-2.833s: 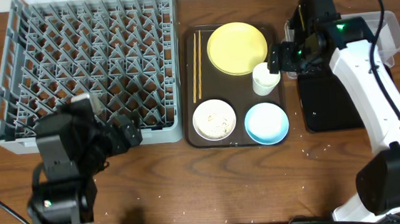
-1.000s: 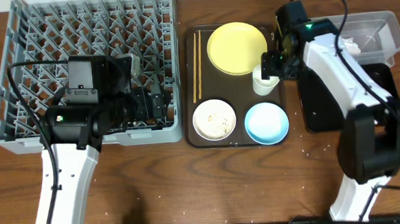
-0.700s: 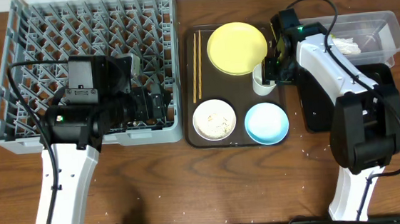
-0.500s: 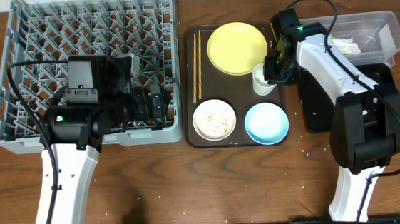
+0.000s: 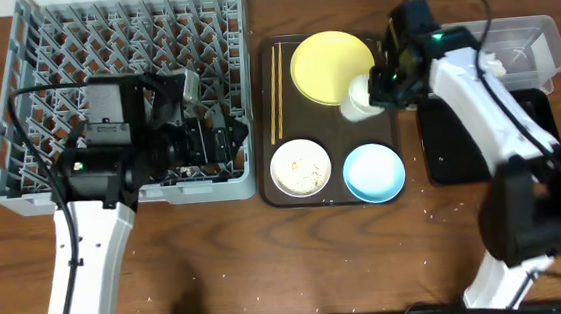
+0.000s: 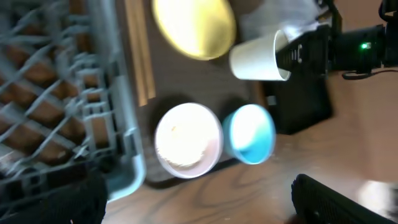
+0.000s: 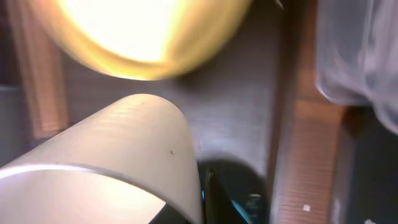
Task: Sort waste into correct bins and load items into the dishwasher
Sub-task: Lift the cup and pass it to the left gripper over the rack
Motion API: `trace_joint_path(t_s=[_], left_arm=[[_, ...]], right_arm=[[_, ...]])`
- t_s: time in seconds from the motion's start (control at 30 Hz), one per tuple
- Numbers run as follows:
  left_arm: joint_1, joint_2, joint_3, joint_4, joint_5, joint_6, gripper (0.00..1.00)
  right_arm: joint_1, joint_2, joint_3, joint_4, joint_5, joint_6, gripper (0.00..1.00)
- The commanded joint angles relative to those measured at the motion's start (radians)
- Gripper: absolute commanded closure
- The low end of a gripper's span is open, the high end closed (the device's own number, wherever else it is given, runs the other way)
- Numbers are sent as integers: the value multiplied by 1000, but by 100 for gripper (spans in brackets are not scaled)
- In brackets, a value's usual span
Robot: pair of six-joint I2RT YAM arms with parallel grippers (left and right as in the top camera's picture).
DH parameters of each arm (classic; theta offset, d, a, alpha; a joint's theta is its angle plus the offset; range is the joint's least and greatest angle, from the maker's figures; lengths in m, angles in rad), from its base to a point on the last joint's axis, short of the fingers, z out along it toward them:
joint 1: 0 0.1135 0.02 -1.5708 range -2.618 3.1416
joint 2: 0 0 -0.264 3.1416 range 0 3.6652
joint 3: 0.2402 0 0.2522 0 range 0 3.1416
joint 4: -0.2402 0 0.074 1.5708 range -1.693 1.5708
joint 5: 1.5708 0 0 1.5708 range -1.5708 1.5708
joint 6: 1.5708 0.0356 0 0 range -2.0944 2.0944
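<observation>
The small white cup [image 5: 359,99] no longer stands upright on the brown tray [image 5: 324,123] as it did half a second ago. It now lies tipped on its side, raised and shifted toward the upper left, and overlaps the lower right edge of the yellow plate [image 5: 331,65]. The right gripper [image 5: 381,83] was partly open a second ago; it is now clamped tight on the cup at its right side. In the left wrist view the cup [image 6: 260,56] lies sideways with its mouth toward the dark gripper. In the right wrist view its pale wall [image 7: 118,155] fills the lower left, with the blurred plate [image 7: 137,31] above it.

On the tray, the white bowl [image 5: 300,166], the light blue bowl [image 5: 373,172] and the chopsticks [image 5: 276,89] lie where they were. The crumpled napkin [image 5: 488,61] sits in the clear tub [image 5: 537,36] at the upper right, with the black tray [image 5: 455,148] just below the tub.

The right arm reaches from the lower right corner up across the black tray, then bends left to the cup; its wrist sits a little further left than before. The left arm rises from the lower left, and its head hangs over the lower right part of the grey dish rack [image 5: 102,51], turned slightly since the last frame. The left gripper [image 5: 224,139] is spread wide and holds nothing; its dark fingers [image 6: 53,199] frame the bottom corners of the left wrist view.
</observation>
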Motion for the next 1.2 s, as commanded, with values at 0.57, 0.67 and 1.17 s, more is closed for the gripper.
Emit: trace_joint_path(t_s=[0.57,0.67,1.17], left_arm=[[212,127,-131,102,915,295,2],[212,156,-142,103,915,296,2],[212,167,-142,106,916,299,3]], right_arm=[[73,-110,2,264,-970,-245,99],[109,-110,2,271,-974,-245,99],[278,-53,2,416,-975,-167,99]])
